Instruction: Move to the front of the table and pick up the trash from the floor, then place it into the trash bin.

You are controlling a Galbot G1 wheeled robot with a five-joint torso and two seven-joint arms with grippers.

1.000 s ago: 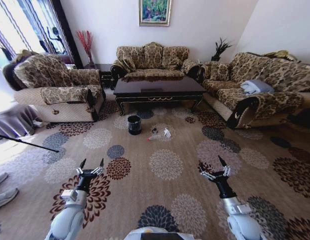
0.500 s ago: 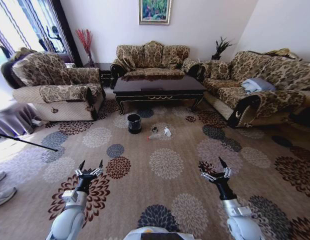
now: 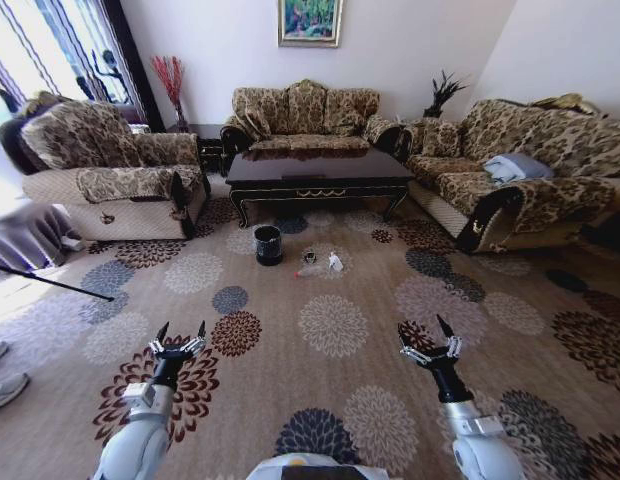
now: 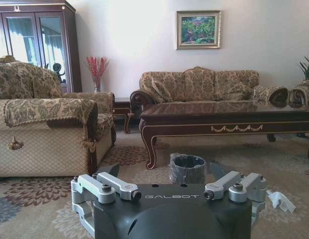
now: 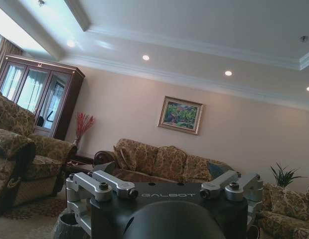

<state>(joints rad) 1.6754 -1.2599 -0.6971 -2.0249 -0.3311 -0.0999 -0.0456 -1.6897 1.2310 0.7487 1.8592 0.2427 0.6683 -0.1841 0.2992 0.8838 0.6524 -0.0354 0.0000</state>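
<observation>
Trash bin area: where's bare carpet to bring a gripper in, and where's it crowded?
Bare carpet runs from the open left gripper and right gripper up to the trash. Also free: left of the trash bin, toward the armchair. Crowded: between bin and trash, close under the table.

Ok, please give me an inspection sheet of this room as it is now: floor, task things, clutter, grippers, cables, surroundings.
Surface: patterned floral carpet, bare between robot and litter.
Job's things: coffee table ahead; black trash bin on the floor before it; plastic bottle, white paper and a small dark item beside the bin, apart from it.
Clutter: blue cloth on the right sofa.
Grippers: left gripper and right gripper open, empty, held low near the robot.
Cables: nothing seen.
Surroundings: armchair, sofa, wall picture.
</observation>
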